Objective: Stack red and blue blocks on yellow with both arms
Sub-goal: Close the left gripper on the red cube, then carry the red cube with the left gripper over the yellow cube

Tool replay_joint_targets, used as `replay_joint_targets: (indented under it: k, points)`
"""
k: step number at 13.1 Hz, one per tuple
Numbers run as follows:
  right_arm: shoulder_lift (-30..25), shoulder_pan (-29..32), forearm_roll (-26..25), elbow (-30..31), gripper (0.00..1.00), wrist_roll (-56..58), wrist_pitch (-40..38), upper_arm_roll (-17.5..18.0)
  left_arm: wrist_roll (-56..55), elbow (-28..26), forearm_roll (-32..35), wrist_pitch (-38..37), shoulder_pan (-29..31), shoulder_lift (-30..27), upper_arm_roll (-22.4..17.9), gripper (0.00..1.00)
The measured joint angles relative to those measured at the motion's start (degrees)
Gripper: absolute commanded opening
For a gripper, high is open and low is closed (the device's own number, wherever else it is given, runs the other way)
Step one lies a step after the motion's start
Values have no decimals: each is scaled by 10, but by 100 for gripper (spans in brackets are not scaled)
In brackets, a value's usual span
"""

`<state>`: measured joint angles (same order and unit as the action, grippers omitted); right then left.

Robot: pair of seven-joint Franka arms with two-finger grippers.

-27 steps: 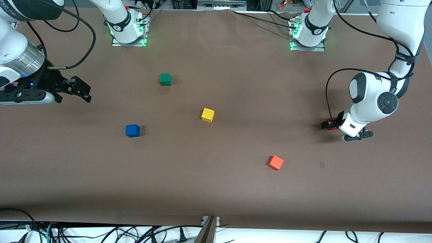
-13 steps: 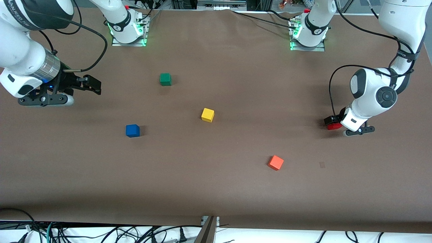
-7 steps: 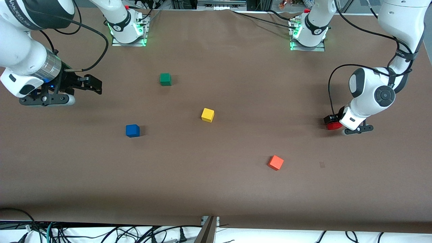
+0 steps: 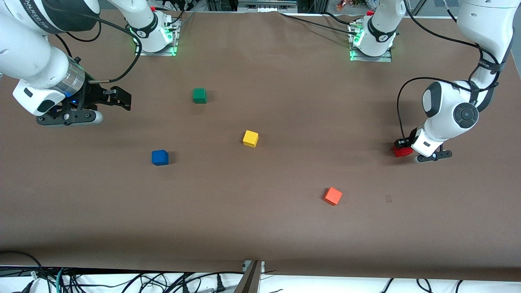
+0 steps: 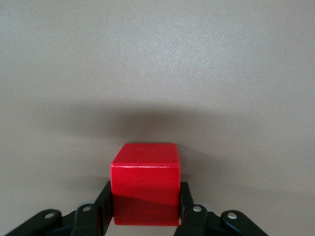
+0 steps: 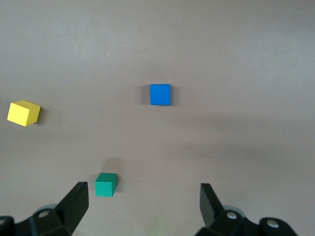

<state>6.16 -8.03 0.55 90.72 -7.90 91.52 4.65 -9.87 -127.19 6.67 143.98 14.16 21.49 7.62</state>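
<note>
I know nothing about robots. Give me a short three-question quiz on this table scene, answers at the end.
1. True or false: the left gripper is shut on the red block.
2. Which block lies nearest the front camera? A green block, B orange block, C yellow block.
3. Fill in: the right gripper hangs open; in its wrist view the ____ block sits mid-picture.

Key: 1 true; 2 B; 3 blue.
</note>
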Motion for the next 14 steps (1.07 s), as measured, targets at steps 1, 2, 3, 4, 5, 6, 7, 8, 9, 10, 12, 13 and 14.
replay_joint_targets:
  k: [1, 2, 3, 4, 5, 6, 7, 8, 9, 10, 12, 13, 14]
  points:
    - [0, -2, 0, -1, 100, 0, -1, 1, 0, 1, 0, 1, 0, -1, 1, 15]
    - [-1, -7, 0, -2, 100, 0, -5, 2, 0, 3, 0, 1, 0, -4, 7, 14]
    - [-2, -12, 0, -3, 100, 0, -11, 3, 0, 8, 0, 0, 0, -8, 18, 14]
    - [-3, -15, 0, -3, 100, -1, -13, 3, -1, 16, 0, -5, 0, -13, 32, 14]
    - [-5, -15, 0, -4, 100, -1, -14, 3, -5, 28, 0, -19, 0, -17, 50, 15]
    - [-6, -14, 0, -9, 100, -1, -14, 2, -15, 44, 0, -40, 0, -21, 69, 15]
    - [-7, -15, 0, -21, 100, -1, -14, 3, -36, 64, 0, -65, -1, -24, 92, 14]
    - [-8, -17, 0, -33, 100, -1, -14, 3, -62, 87, 0, -91, -4, -24, 119, 15]
    - [-8, -19, 0, -40, 100, -1, -10, 3, -94, 111, 0, -119, -13, -24, 144, 15]
    - [-5, -19, 0, -40, 100, -1, 2, 3, -130, 137, 0, -148, -35, -23, 162, 16]
    - [9, -18, 0, -41, 100, -1, 13, -8, -226, 191, 0, -194, -120, -19, 170, 17]
    - [9, -18, 0, -44, 100, 0, 11, -22, -269, 218, 0, -206, -166, -13, 172, 17]
    - [7, -17, 0, -48, 100, 1, -1, -32, -298, 244, 0, -211, -208, -2, 172, 17]
